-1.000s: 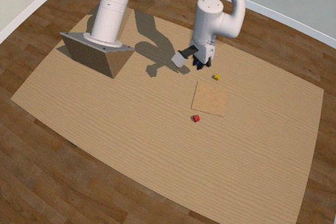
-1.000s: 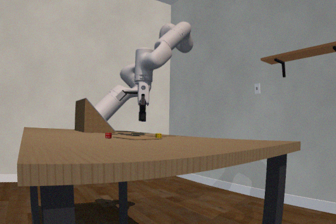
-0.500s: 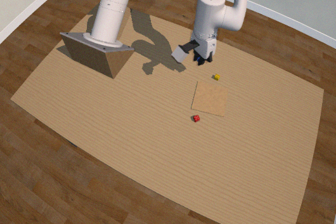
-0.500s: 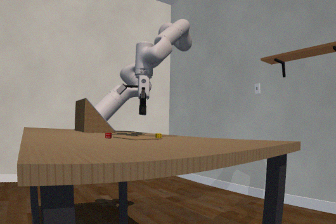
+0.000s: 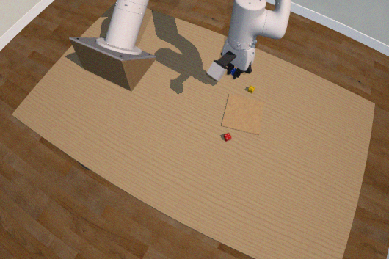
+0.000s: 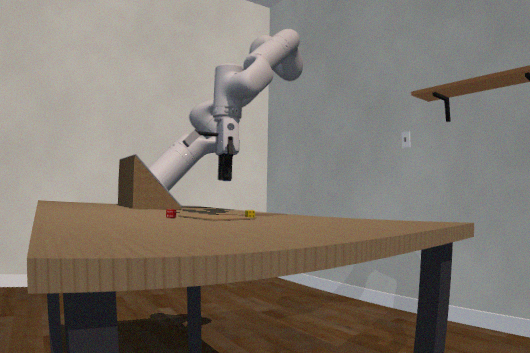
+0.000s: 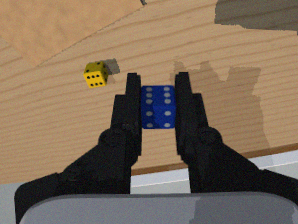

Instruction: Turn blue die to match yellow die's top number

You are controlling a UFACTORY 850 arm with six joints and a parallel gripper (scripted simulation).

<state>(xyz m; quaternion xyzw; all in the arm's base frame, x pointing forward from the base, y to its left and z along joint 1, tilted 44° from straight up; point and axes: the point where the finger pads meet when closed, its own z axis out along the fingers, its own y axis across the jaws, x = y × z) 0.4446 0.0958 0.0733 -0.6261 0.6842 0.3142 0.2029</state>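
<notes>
My gripper [image 7: 157, 90] is shut on the blue die [image 7: 157, 107] and holds it well above the table, as the exterior view shows [image 6: 225, 175]. From above, the blue die [image 5: 233, 72] shows between the fingers, behind the mat's far edge. The yellow die [image 5: 251, 89] lies on the table just past the mat's far corner; it also shows in the wrist view [image 7: 96, 74] and the side view [image 6: 250, 213]. The tan mat [image 5: 243, 114] lies flat with nothing on it.
A red die [image 5: 227, 136] lies on the table beside the mat's near left corner, also in the side view [image 6: 171, 213]. The arm's wedge-shaped base [image 5: 111, 60] stands at the back left of the table.
</notes>
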